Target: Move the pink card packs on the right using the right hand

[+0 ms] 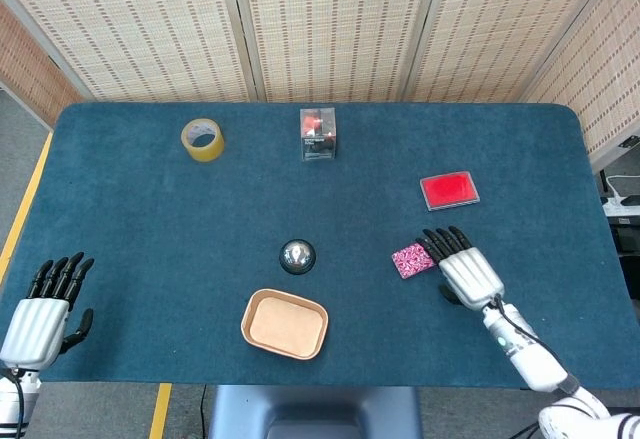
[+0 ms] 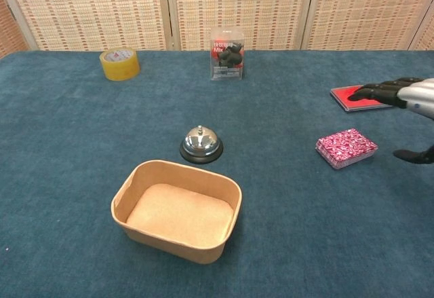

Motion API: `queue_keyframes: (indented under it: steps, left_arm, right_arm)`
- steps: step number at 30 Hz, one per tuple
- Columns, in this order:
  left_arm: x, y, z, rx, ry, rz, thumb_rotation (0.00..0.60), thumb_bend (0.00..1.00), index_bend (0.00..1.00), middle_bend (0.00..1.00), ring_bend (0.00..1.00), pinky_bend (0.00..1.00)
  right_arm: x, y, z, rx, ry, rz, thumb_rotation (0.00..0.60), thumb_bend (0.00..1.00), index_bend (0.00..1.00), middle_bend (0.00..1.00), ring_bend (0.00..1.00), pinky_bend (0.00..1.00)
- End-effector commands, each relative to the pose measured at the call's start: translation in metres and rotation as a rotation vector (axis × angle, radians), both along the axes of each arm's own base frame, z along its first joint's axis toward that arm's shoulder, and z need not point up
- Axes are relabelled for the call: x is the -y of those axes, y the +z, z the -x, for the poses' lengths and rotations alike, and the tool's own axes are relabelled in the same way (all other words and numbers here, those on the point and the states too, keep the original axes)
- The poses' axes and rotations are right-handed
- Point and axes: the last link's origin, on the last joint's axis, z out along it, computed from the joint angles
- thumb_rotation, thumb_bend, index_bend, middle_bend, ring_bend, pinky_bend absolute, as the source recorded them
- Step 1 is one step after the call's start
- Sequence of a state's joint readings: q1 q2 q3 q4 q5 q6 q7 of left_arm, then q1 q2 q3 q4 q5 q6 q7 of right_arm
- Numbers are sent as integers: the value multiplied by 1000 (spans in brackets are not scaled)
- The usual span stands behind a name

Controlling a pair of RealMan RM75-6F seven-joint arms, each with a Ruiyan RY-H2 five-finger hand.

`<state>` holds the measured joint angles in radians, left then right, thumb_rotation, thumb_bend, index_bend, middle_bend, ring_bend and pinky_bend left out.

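Observation:
The pink patterned card pack [image 1: 411,259] lies flat on the blue table [image 1: 150,219] right of centre, also seen in the chest view as the same pack [image 2: 346,147]. My right hand [image 1: 462,264] hovers just right of it and above it, fingers spread and pointing toward the pack, holding nothing; in the chest view this hand [image 2: 405,108] enters from the right edge, raised over the table with its thumb lower. My left hand [image 1: 42,307] hovers open at the near left edge, far from the pack.
A red flat case [image 1: 449,190] lies behind the pack. A silver bell [image 1: 297,255] and a tan tray [image 1: 285,323] sit mid-table. A yellow tape roll [image 1: 202,139] and a clear box [image 1: 318,133] stand at the back.

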<state>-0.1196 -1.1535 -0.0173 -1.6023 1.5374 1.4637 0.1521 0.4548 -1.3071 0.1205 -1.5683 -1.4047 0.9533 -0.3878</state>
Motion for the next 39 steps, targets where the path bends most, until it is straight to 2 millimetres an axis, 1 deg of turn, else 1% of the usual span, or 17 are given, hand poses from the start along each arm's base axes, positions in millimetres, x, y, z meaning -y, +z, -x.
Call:
queue_keyframes:
  steps: [1, 5, 7, 9, 22, 27, 35, 39]
  left_arm:
    - [2, 1, 0, 0, 1, -4, 600, 477, 0, 0, 0, 54]
    - [2, 2, 2, 2, 11, -5, 600, 477, 0, 0, 0, 54]
    - [3, 2, 2, 4, 13, -8, 600, 476, 0, 0, 0, 54]
    - [3, 2, 2, 3, 14, -8, 600, 477, 0, 0, 0, 54]
    - [2, 2, 2, 5, 18, -3, 600, 478, 0, 0, 0, 55]
    - [1, 0, 1, 0, 16, 6, 600, 477, 0, 0, 0, 55]
    - [2, -1, 2, -5, 23, 16, 600, 480, 0, 0, 0, 57]
    - [1, -2, 2, -3, 23, 15, 600, 480, 0, 0, 0, 58]
  right_arm:
    - [19, -24, -11, -20, 16, -4, 600, 279, 17, 49, 0, 0]
    - [28, -39, -14, -32, 13, -9, 600, 279, 56, 77, 0, 0]
    - [31, -45, -14, -45, 16, -15, 600, 279, 91, 102, 0, 0]
    - [32, -47, -12, -64, 18, -18, 600, 279, 104, 111, 0, 0]
    - [33, -39, 7, -115, -19, -29, 600, 279, 111, 121, 0, 0]
    - [36, -45, 8, -121, -18, -31, 600, 279, 187, 174, 0, 0]
    - [41, -50, 6, -121, -11, -10, 600, 279, 248, 216, 0, 0]
    - [42, -51, 6, -118, -9, -3, 600, 279, 273, 233, 22, 0]
